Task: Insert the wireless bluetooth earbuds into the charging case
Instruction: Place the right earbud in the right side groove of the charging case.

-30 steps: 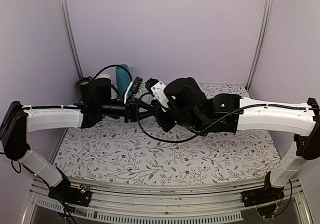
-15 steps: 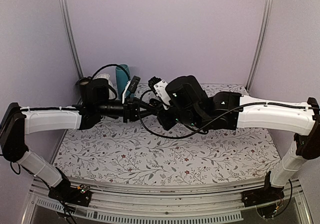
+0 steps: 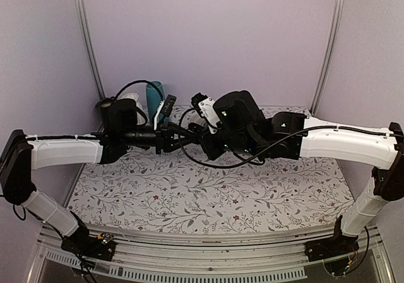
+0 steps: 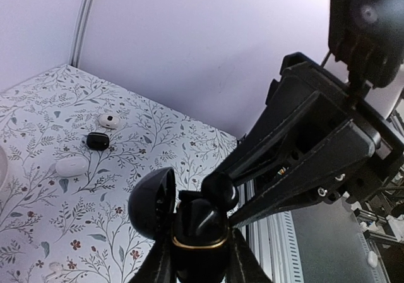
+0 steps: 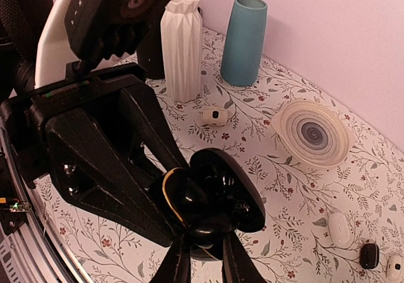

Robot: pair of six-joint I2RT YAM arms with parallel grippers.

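Note:
My left gripper [image 4: 201, 248] is shut on the charging case [image 4: 199, 229], a black case with a gold rim, held in the air with its lid [image 4: 151, 204] swung open to the back. My right gripper [image 5: 205, 248] is shut on a black earbud [image 5: 214, 227] and holds it at the case's open mouth [image 5: 186, 198]. In the left wrist view the earbud [image 4: 219, 191] sits at the top of the case, between the right fingers coming in from the right. In the top view both grippers meet above the back of the cloth [image 3: 189, 136]. I cannot tell whether a second earbud is inside the case.
A white pleated vase [image 5: 181, 43], a teal vase [image 5: 243, 40] and a spiral dish [image 5: 314, 133] stand on the floral cloth. A white oval pebble [image 4: 71, 165], a black knob [image 4: 97, 140] and a small white object [image 4: 109, 120] lie there too.
My right wrist has shifted a little back and to the right while its gripper stays at the case. The left arm has hardly moved.

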